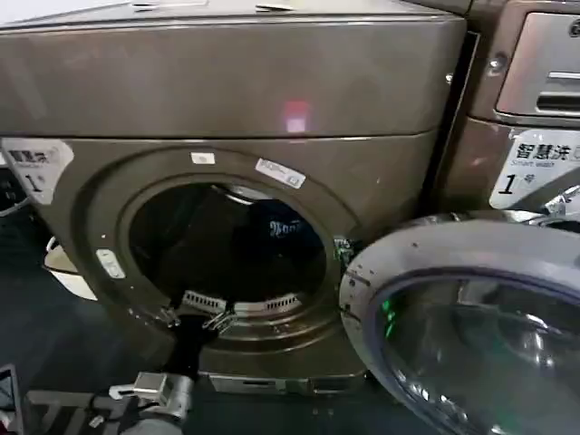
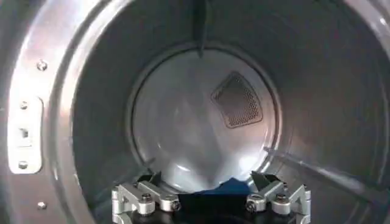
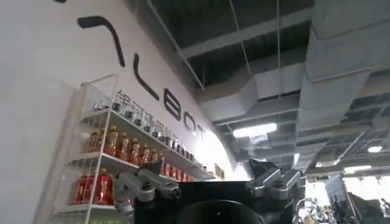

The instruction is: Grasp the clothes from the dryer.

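Reaching with left gripper (image 2: pixel 211 199) at dryer (image 1: pixel 227 100) mouth, fingers (image 2: pixel 141 196) spread wide, clothes (image 1: pixel 288 227) ungrasped right of frame centre in drum; right gripper (image 3: pixel 213 185) idle, open.

The dryer (image 1: pixel 227 100) stands on a dark floor (image 1: pixel 54 335), its round glass door (image 1: pixel 471 326) swung open to the right. Inside its drum (image 2: pixel 201 122), the navy clothes (image 1: pixel 288 228) lie toward the right side.

Head camera — looks down at the dryer (image 1: pixel 227 181) front; left wrist camera — close, facing into its drum; right wrist camera faces the ceiling.
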### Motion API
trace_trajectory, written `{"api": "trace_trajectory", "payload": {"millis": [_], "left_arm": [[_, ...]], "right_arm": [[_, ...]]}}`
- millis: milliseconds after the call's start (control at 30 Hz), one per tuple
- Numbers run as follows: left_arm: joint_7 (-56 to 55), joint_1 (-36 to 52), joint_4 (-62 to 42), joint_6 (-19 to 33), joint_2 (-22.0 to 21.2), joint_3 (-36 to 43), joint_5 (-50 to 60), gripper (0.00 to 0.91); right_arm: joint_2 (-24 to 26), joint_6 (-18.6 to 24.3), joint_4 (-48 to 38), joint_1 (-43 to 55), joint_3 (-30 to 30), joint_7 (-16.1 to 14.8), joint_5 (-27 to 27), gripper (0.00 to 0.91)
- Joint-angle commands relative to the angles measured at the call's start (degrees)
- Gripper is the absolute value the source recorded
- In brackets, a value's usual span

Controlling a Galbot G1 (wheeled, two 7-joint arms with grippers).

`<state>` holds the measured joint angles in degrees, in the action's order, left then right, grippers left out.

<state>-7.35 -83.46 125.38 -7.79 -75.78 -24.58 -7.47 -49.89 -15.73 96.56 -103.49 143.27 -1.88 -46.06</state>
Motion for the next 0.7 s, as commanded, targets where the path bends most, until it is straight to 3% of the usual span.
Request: {"api": "trace_trajectory", "payload": {"millis": [33,700], "left_arm": [[-0.01,0.01,0.12,-0.07,0.09,0.12,0.02,0.907],[0.22,0.99,-0.46,0.03,0.03,0.33,0.02,0.907]], "right_arm": [[-0.1,0.0,0.1,-0.05,0.07,-0.04,-0.05,0.907],[-0.35,0.04,-0.25,0.01,0.54,-0.2,-0.02,0.907]]}}
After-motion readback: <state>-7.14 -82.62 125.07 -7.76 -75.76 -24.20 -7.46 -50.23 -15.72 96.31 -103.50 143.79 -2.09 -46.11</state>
